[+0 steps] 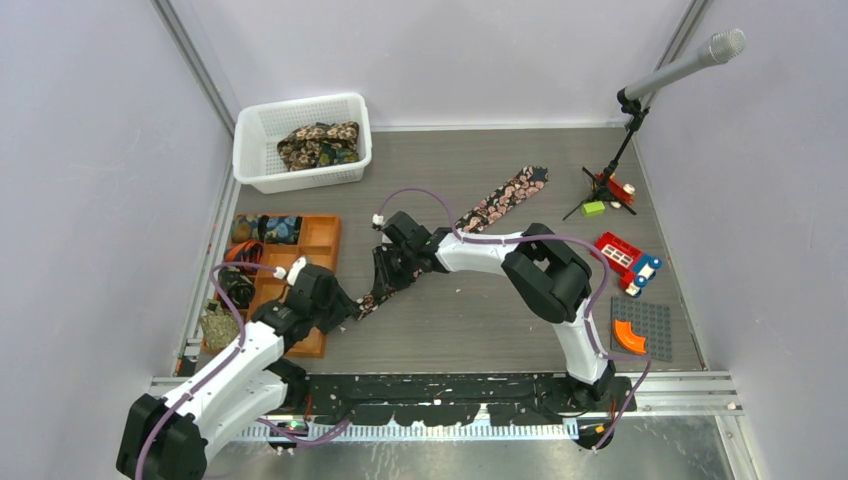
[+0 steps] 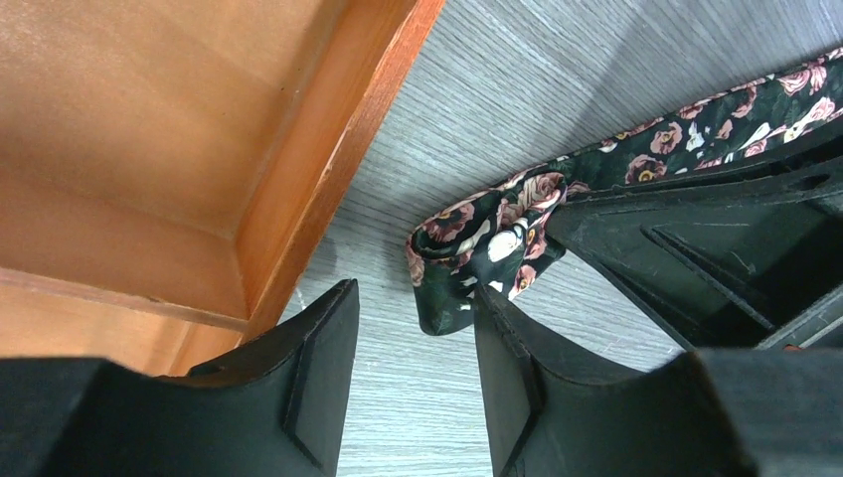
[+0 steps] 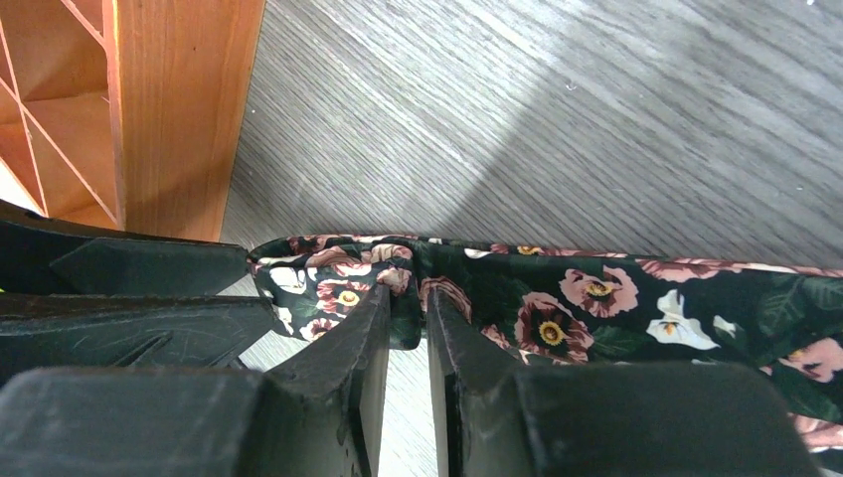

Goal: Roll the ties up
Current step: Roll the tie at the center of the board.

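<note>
orange tray centre-left of top view | left gripper just right of tray, fingers parted, tie's end between them | black floral tie slants from centre-left up to upper right of centre, lower end folded | right gripper fingers narrow, pinching that folded end

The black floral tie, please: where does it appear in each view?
Top external: the black floral tie runs diagonally across mid-table.
Left wrist: the tie's crumpled end, right of centre.
Right wrist: the tie crosses the lower half.
Shared landmark: the orange tray, left of it everywhere.
</note>
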Motion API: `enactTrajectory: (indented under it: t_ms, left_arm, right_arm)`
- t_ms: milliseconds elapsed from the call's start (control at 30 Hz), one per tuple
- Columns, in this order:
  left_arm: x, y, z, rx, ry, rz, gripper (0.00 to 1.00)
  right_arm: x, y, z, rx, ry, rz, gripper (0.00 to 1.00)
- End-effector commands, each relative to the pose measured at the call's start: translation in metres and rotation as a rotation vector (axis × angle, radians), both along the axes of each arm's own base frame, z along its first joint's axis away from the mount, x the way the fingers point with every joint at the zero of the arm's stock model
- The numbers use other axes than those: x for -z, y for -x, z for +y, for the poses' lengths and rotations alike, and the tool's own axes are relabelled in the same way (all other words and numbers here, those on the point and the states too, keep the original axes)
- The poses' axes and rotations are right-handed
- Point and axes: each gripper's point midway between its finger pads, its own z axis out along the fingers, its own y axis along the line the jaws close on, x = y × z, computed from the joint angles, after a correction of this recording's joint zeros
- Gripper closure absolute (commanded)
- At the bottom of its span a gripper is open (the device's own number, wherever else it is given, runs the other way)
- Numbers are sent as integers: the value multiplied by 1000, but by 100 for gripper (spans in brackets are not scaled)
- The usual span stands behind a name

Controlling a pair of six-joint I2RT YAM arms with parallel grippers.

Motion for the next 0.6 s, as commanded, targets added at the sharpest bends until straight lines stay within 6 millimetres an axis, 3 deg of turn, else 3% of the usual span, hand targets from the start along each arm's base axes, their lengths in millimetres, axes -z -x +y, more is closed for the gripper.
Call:
enactTrajectory:
  t_ms: [0,567]
  left_arm:
    - [-4,-13,-7,-23,43,-56,52]
    - [16,-12,-8,-68,63,-23,56]
  right_arm:
    - [13,-1,-5,-1,19,-3,74]
    - [22,1,-9,4,26,16,75]
